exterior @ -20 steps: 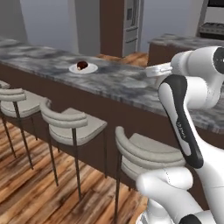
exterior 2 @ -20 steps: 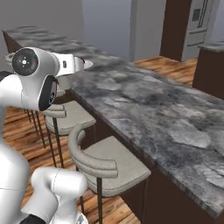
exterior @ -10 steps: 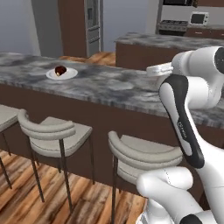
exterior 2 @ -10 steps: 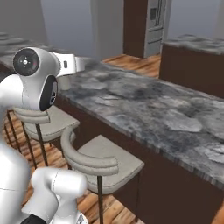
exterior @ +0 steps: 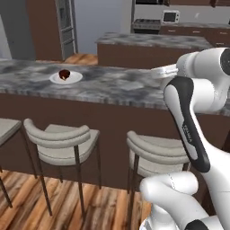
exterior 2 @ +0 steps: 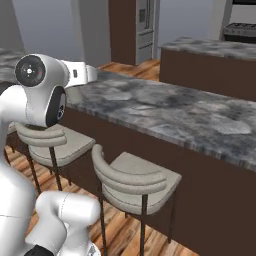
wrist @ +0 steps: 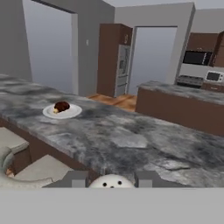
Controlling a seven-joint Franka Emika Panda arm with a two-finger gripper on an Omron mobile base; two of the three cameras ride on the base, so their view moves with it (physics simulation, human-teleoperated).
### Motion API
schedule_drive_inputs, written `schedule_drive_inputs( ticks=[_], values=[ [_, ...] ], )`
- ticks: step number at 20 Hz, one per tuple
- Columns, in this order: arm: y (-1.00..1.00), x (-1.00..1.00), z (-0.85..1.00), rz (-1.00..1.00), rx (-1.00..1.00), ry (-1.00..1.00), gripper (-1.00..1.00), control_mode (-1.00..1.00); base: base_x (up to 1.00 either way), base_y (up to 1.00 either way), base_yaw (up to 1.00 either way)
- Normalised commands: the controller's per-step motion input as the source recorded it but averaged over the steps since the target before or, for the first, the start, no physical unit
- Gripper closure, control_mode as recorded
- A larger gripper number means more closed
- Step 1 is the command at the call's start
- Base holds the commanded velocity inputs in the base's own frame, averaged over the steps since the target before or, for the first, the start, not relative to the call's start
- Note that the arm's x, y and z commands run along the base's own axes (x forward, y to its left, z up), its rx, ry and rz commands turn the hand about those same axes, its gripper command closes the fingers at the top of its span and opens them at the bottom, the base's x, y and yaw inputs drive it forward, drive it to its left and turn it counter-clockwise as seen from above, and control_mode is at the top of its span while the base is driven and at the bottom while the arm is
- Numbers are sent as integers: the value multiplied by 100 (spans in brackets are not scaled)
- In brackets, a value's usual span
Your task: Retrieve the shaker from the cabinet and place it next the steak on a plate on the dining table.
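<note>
The two-finger gripper (wrist: 112,180) holds the small off-white cylindrical shaker (wrist: 112,181), its perforated top visible between the jaws, which are closed on it, above the near edge of the long grey marbled stone worktop (wrist: 131,140). Farther along the worktop, well apart from the shaker, the round flat white plate (wrist: 62,112) carries the small dark reddish-brown steak (wrist: 61,106). Padded beige stools (exterior: 63,137) stand along the worktop's dark brown base.

No legible text, label, brand, number or sign was found on anything pictured. A small light marking was noted on the white robot arm's black forearm band (exterior: 187,134) (too blurred for any letters to be made out).
</note>
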Motion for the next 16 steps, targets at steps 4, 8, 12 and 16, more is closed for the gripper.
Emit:
schedule_drive_inputs(
  ticks=[4,8,12,16],
  values=[
    [0,0,0,0,0,0,100,100,-12,78,-33],
    [0,0,0,0,0,0,100,100,2,58,-18],
    [0,0,0,0,0,0,100,100,25,60,-7],
    [0,0,0,0,0,0,100,100,50,45,-3]
  ],
)
